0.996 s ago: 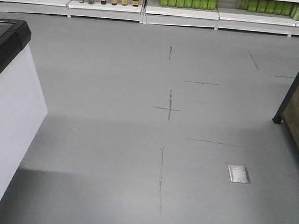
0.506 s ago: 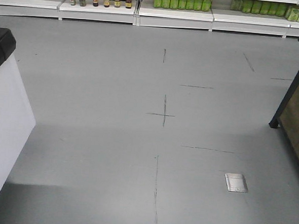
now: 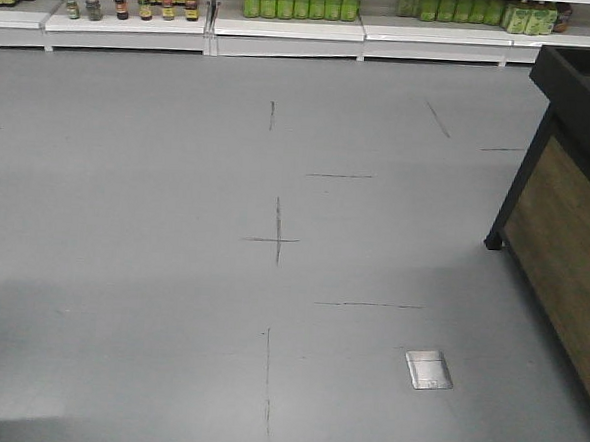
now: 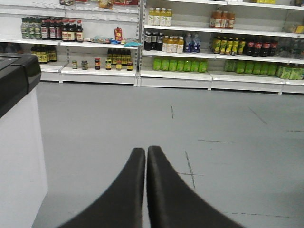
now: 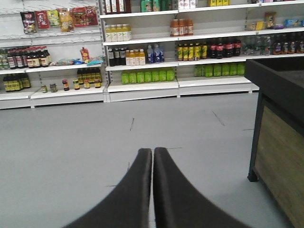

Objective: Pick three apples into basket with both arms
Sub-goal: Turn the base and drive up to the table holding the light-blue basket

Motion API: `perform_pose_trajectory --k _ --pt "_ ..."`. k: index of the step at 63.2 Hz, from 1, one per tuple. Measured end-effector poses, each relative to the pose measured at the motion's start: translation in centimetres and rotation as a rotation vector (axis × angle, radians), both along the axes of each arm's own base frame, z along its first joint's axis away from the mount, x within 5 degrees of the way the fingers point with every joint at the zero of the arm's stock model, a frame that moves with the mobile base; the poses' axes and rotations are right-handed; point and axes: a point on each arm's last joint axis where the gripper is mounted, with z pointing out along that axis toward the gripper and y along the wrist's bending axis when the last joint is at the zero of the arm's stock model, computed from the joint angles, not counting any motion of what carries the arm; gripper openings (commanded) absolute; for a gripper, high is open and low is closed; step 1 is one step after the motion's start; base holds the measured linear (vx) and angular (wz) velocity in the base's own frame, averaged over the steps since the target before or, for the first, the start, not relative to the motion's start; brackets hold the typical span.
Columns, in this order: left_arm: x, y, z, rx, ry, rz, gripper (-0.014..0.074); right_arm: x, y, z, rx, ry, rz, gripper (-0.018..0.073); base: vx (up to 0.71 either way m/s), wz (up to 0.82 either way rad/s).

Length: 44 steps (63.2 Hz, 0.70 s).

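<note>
I am facing a grey shop floor [image 3: 158, 173] and stocked shelves [image 5: 142, 87], my left claw [image 4: 146, 152] and right claw [image 5: 152, 153] both pinching closed on nothing; where apples and basket are sitting, I cannot tell.

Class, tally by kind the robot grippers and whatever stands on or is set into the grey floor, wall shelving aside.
Grippers: 2 (left gripper, right gripper)
Wood-panelled display stand: 1
White cabinet with black top: 1
Metal floor plate: 1
Total: 5
</note>
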Motion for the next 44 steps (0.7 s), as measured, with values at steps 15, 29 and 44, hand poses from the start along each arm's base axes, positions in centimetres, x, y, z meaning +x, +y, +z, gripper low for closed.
perform_pose_trajectory --k 15,29,44 --pt "0.0 0.0 0.0 0.0 0.0 0.0 -0.0006 0.0 0.0 0.0 0.0 0.0 0.0 -0.0004 0.19 -0.3" --pt "0.0 0.0 0.0 0.0 0.0 0.0 -0.0006 0.0 0.0 0.0 0.0 0.0 0.0 -0.0004 0.17 -0.32" --pt "0.0 0.0 0.0 0.0 0.0 0.0 -0.0006 0.0 0.0 0.0 0.0 0.0 0.0 -0.0004 0.15 -0.38"
